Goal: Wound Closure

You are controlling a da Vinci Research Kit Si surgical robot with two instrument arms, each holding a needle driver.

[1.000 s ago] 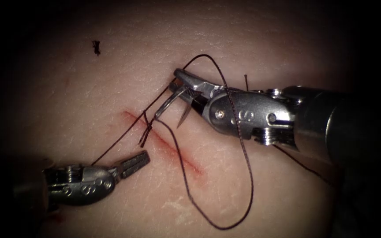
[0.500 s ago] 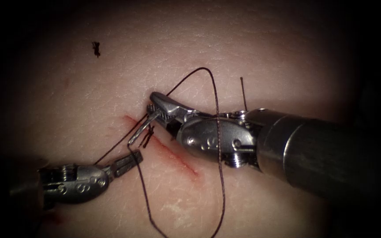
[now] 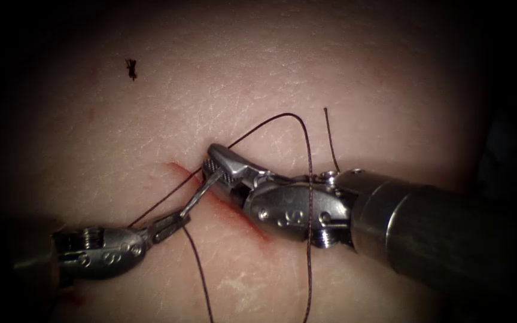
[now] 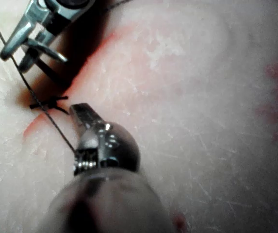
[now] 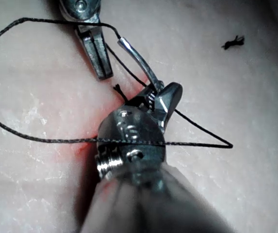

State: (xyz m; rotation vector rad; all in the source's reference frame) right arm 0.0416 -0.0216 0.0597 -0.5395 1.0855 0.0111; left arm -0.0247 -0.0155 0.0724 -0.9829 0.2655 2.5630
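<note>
Steel jaws of the right tool (image 3: 219,170) clamp the needle (image 3: 200,192) near its middle over the cut (image 3: 234,209) in the endoscope view, having come down and left since a second ago, while the left tool (image 3: 172,224), jaws closed, nothing visibly held, sits near the needle's swaged end where thread (image 3: 309,197) trails; an "S" marks each tool. Left wrist view: left tool (image 4: 83,112) closed beside the knot (image 4: 49,103). Right wrist view: right tool (image 5: 160,99) grips the needle (image 5: 138,60), apparently clear of the tissue (image 5: 236,87).

Right pincer (image 3: 218,170) is clamped closed over the cut; left pincer (image 3: 172,225), closed, lies just below-left.
</note>
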